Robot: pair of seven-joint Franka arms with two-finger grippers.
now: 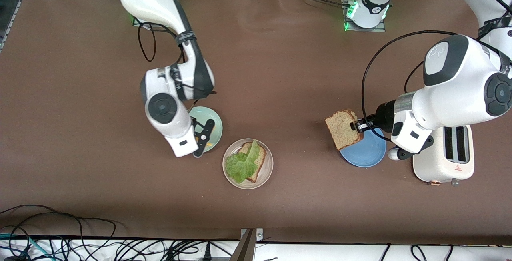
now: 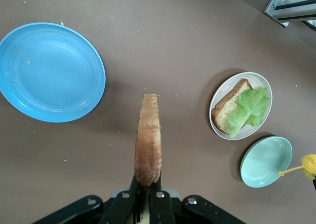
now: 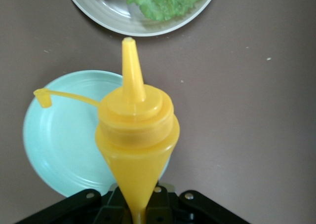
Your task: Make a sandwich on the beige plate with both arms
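Note:
The beige plate (image 1: pixel 269 169) lies near the table's middle, holding one bread slice (image 1: pixel 261 159) with a green lettuce leaf (image 1: pixel 241 163) draped over it. My left gripper (image 1: pixel 357 126) is shut on a second bread slice (image 1: pixel 340 129) and holds it on edge in the air over the rim of a blue plate (image 1: pixel 368 153). In the left wrist view that slice (image 2: pixel 148 140) stands up out of the left gripper (image 2: pixel 147 189). My right gripper (image 1: pixel 203 137) hangs over a mint green plate (image 1: pixel 208 119), shut on the body of a yellow squeeze bottle (image 3: pixel 136 130) whose cap is flipped open.
A white toaster (image 1: pixel 444 161) stands beside the blue plate at the left arm's end of the table. The mint green plate sits close beside the beige plate, toward the right arm's end. Cables lie along the table edge nearest the front camera.

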